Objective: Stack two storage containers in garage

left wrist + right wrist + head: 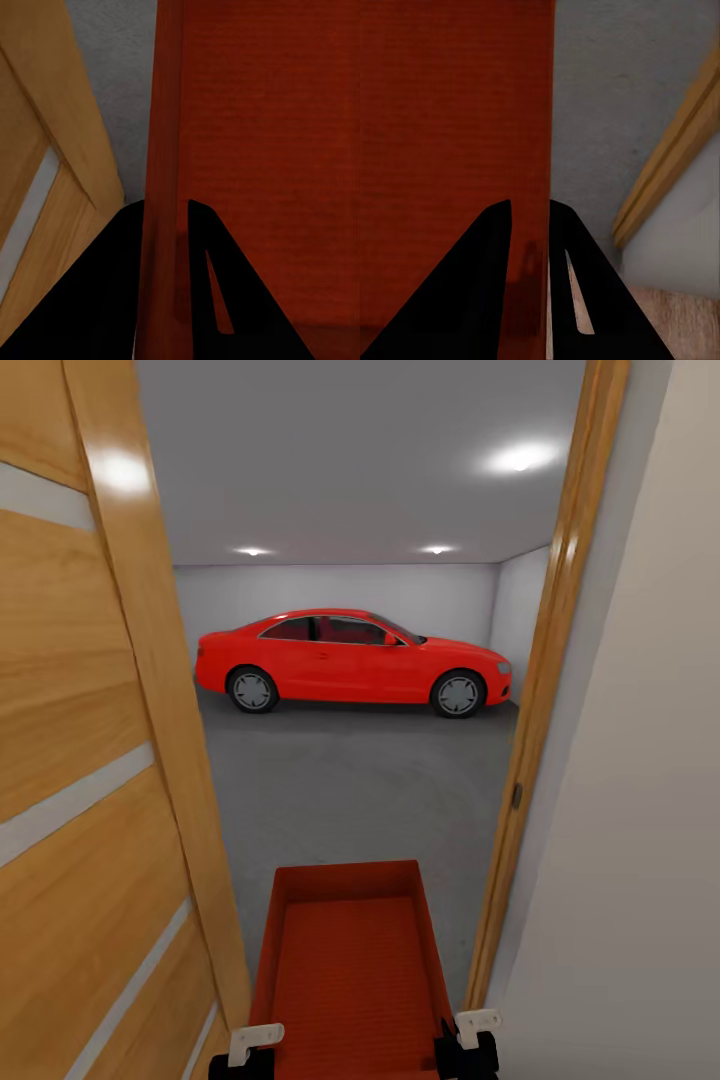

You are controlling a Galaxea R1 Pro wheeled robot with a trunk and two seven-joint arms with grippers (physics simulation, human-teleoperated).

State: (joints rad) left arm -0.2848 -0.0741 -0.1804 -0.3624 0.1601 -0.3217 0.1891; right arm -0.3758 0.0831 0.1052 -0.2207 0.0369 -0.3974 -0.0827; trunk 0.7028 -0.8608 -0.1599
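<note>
One orange-red open-top storage container [350, 960] is held out low in front of me, in the doorway to the garage. My left gripper [245, 1052] is shut on its left side wall and my right gripper [470, 1042] is shut on its right side wall. In the left wrist view the black fingers of the left gripper [165, 206] straddle the thin wall, with the container's ribbed bottom [255, 150] beside them. The right gripper [530, 204] pinches the other wall of the container [450, 112] the same way. The container is empty. Beyond it lies the garage's dark grey floor [350, 790].
An open orange-wood door [90, 760] with frosted strips stands close on the left. The door frame [545, 690] and a pale wall [640, 810] are close on the right. A red car [350, 660] is parked along the garage's back wall.
</note>
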